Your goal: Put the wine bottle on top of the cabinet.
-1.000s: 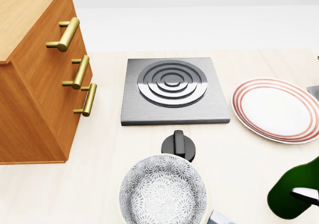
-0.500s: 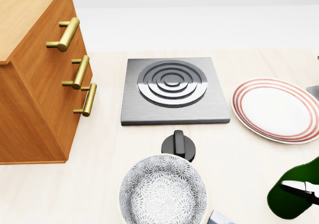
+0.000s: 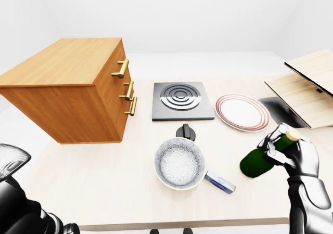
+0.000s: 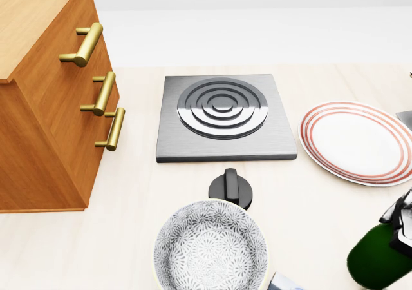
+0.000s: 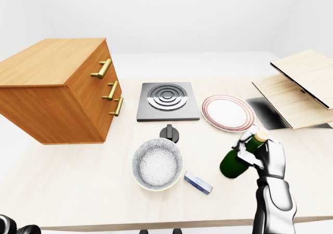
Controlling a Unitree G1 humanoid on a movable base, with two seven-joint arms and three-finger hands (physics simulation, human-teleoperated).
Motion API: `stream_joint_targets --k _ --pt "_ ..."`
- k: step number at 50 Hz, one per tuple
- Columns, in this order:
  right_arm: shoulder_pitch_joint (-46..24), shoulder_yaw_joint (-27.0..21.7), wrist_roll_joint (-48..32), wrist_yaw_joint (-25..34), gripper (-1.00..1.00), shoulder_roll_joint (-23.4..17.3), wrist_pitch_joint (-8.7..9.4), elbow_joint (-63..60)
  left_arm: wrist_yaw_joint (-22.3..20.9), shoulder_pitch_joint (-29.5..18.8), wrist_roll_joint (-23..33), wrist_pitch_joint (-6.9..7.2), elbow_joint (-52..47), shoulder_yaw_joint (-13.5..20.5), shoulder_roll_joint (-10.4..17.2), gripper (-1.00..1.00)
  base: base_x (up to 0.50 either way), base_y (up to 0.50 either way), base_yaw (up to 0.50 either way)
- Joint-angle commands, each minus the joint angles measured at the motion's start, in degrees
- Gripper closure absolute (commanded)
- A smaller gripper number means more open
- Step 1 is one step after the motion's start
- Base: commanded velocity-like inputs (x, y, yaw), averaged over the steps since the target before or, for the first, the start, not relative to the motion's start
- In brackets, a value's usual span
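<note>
The green wine bottle (image 3: 260, 160) is tilted, its base low to the left and its corked neck up to the right, at the right of the table. My right hand (image 3: 285, 148) has its fingers closed round the bottle's neck and shoulder; both also show in the right-eye view (image 5: 237, 162) and at the head view's lower right corner (image 4: 376, 263). The wooden cabinet (image 3: 78, 91) with brass handles stands at the left, its flat top (image 3: 67, 62) bare. Only my left arm (image 3: 18, 208) shows, at the bottom left; its hand is out of view.
Between bottle and cabinet lie a patterned bowl (image 3: 179, 164), a black knob (image 3: 186, 132), a grey burner plate (image 3: 182, 101) and a small blue-and-white box (image 3: 219, 182). A red-ringed plate (image 3: 242, 112), a dark tray (image 3: 278, 109) and stacked wooden boards (image 3: 307, 88) are at the right.
In the head view the bottle has tipped and shifted lower right, and more of my right hand now shows gripping it at the right edge. The camera has not moved.
</note>
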Motion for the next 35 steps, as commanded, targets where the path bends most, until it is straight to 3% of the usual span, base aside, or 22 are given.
stream_joint_targets --k 1,10,18,28,35 --pt "1.8 1.2 0.5 -5.6 1.0 2.6 0.0 -7.8 -0.1 1.1 1.7 0.0 6.1 -2.5 -1.1 -1.0 0.0 0.0 0.0" --pt "0.1 2.4 -2.4 -5.4 1.0 3.8 0.0 -28.5 -0.1 1.1 1.7 0.0 6.0 -2.6 -1.4 -1.0 0.0 0.0 0.0" --pt "-8.3 9.9 -7.4 -7.0 1.0 1.3 0.0 -44.1 0.0 0.9 1.4 0.0 5.6 -2.5 -1.4 -1.0 0.0 0.0 0.0" --pt "-16.2 18.0 -12.2 -8.4 1.0 -0.6 0.0 -45.5 0.3 0.9 1.0 0.0 5.7 -2.4 -1.2 -1.0 0.0 0.0 0.0" --pt "-20.4 23.6 -15.4 -9.3 1.0 0.7 0.0 -43.8 -0.9 0.8 3.9 0.0 6.6 -4.6 -2.4 -1.0 0.0 0.0 0.0"
